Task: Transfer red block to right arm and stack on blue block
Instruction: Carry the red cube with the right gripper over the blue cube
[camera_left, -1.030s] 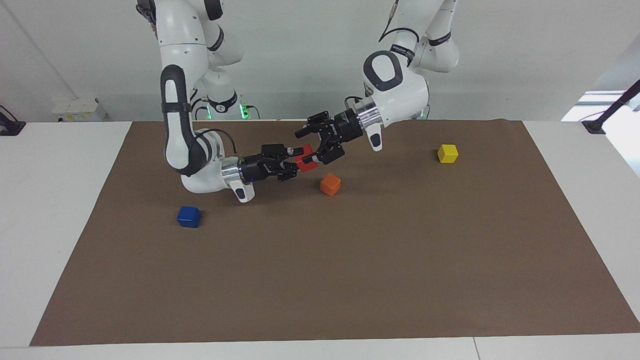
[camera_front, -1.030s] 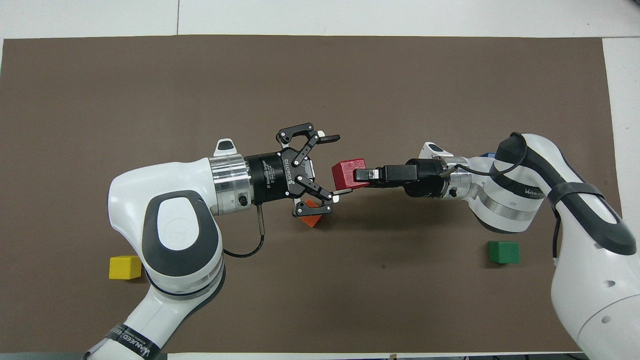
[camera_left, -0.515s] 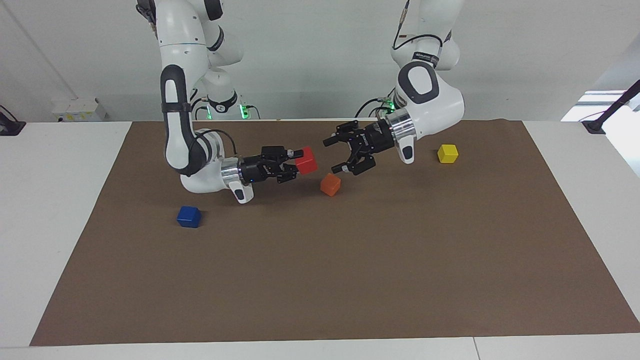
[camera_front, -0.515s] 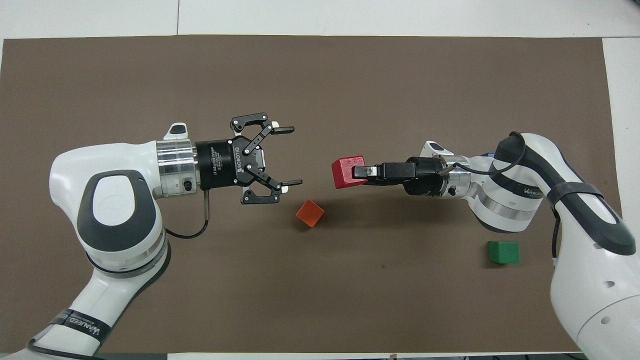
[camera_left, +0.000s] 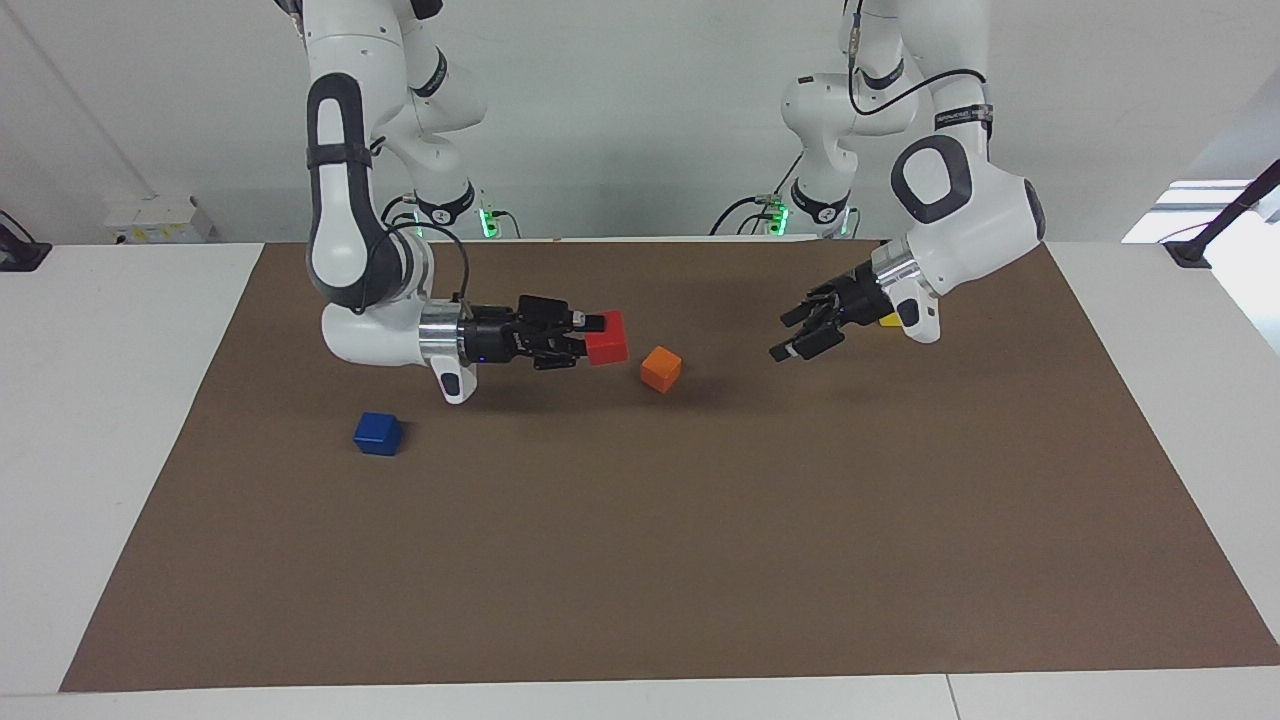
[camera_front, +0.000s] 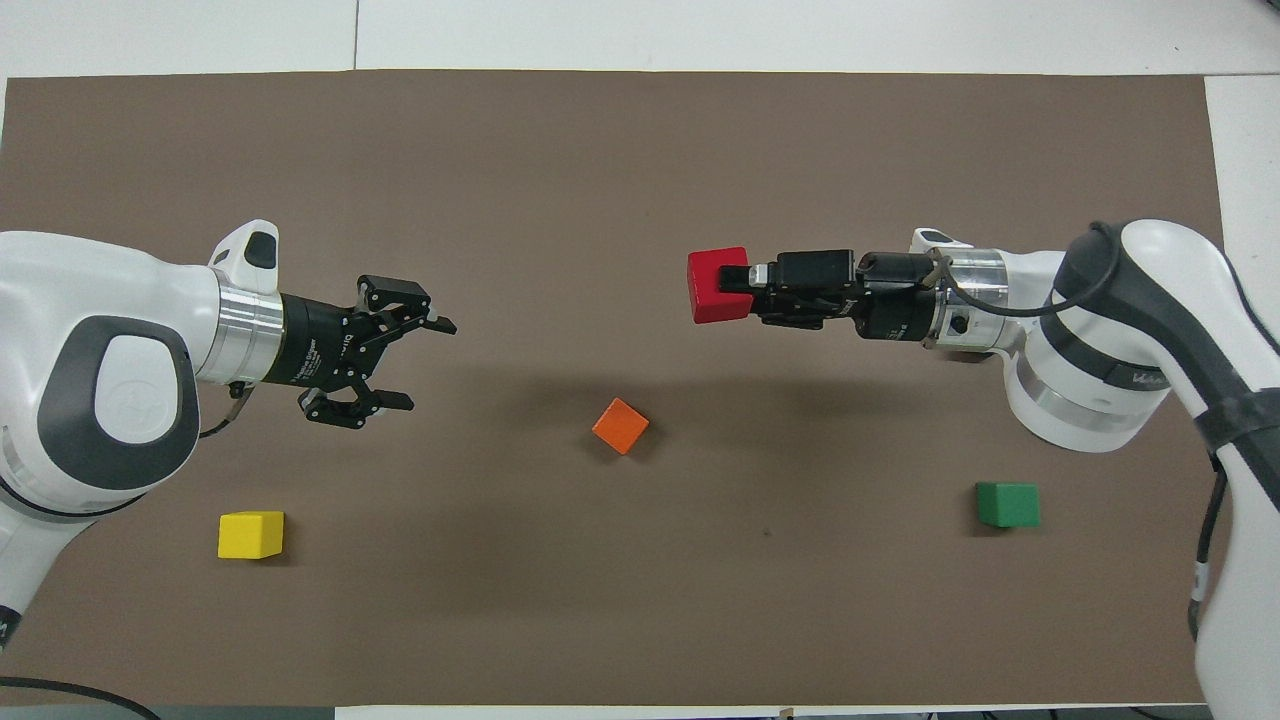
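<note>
Right pincer grips red block; yellow cube mostly hidden in the facing view.

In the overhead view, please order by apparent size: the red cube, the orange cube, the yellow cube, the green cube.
1. Red cube, raised toward the camera.
2. Yellow cube, green cube and orange cube look about alike.

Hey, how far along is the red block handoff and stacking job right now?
Handoff looks done: the right pincer alone grips the red block, in the air above the mat. The left pincer hangs open, apart from it. Left to do: carry the red block over to the blue block, which sits bare on the mat, and stack it.
</note>
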